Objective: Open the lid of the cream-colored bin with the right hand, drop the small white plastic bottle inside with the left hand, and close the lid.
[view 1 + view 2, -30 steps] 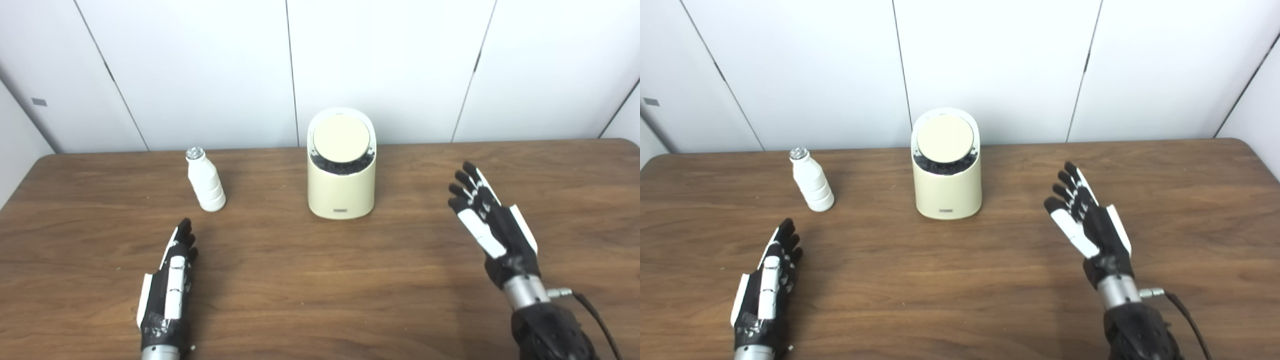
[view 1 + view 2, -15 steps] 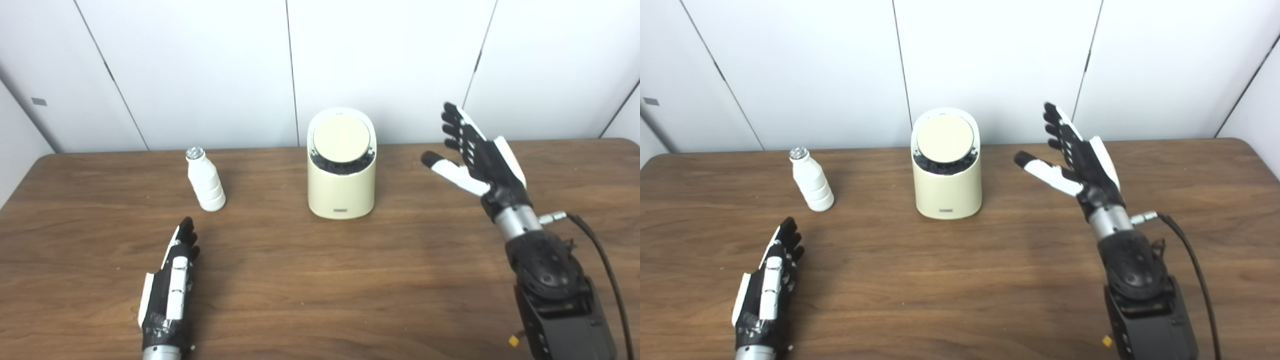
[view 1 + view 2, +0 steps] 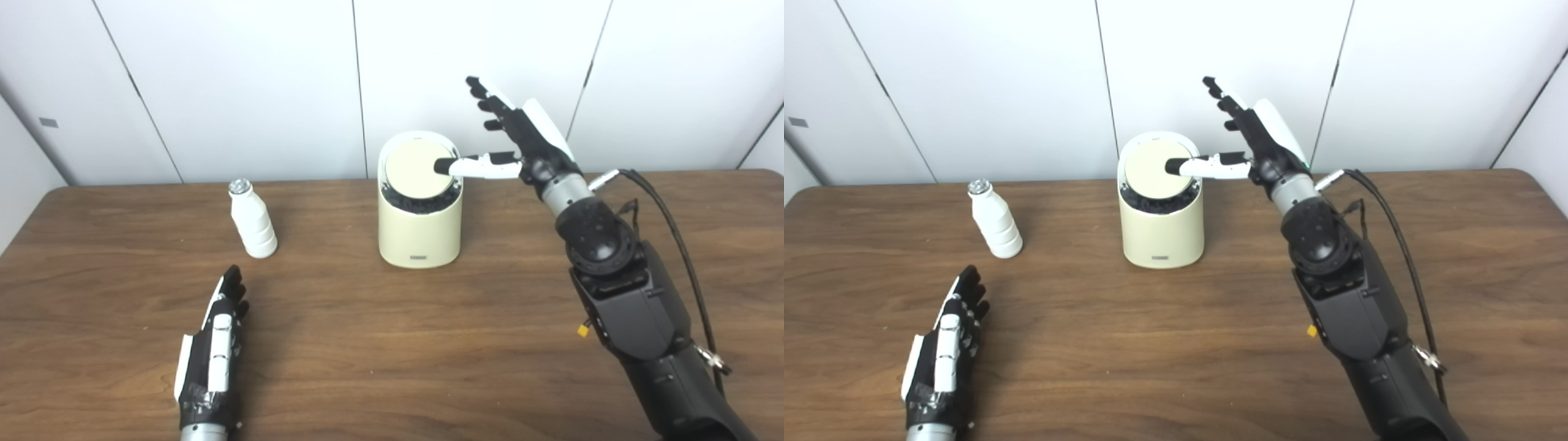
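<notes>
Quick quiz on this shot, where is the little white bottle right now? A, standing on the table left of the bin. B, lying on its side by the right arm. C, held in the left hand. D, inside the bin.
A: the bottle stands upright on the table, left of the bin, untouched by the left hand.

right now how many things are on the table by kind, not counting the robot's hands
bottle: 1, small, white, standing upright left of the bin
bin: 1, cream-colored, lid shut
total: 2
</notes>
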Available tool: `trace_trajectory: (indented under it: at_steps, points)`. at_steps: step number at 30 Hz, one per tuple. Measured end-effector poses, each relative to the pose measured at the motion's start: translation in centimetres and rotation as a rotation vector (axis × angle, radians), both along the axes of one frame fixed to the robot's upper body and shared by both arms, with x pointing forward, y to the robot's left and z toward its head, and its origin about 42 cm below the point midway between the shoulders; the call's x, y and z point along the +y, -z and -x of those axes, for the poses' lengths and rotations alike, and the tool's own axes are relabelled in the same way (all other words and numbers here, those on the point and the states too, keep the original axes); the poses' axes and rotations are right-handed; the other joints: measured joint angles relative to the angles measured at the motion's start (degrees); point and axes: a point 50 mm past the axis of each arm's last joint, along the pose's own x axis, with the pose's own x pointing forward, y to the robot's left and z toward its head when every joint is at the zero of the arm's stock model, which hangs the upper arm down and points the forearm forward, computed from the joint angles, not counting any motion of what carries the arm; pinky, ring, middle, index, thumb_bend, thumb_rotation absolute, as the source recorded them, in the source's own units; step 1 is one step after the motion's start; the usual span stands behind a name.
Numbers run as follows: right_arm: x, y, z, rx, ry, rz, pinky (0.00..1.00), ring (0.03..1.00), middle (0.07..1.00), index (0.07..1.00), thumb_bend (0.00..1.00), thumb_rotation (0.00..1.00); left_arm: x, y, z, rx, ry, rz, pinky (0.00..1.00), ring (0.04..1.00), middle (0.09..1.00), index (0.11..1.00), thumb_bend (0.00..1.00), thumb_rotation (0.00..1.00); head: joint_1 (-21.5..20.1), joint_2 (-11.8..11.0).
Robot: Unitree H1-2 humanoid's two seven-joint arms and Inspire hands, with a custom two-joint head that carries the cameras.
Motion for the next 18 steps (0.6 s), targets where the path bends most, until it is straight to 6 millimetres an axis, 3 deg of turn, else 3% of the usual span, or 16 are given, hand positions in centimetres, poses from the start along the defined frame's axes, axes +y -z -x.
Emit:
trace_trajectory:
  at_steps: [6,11,18]
  points:
    - [1.5,-0.3,-1.7,-0.017,-0.012,0.102,0.79,0.894,0.928,0.932,0.93,0.49,-0.1,0.0,0.0,-0.001,0.001,0.004,1.0,0.997,0.989,0.974,0.47,0.92,0.18,0.0]
    - [2.0,-0.2,-2.3,-0.025,-0.025,0.139,0.82,0.906,0.93,0.932,0.89,0.42,-0.3,-0.1,0.1,-0.003,0.001,0.01,1.0,0.995,0.991,0.976,0.47,0.91,0.26,0.09]
    - [2.4,0.9,-3.1,0.002,-0.026,0.193,0.8,0.914,0.939,0.938,0.88,0.42,-0.5,-0.1,0.1,-0.003,-0.004,0.018,1.0,0.988,0.984,0.972,0.46,0.9,0.62,0.27]
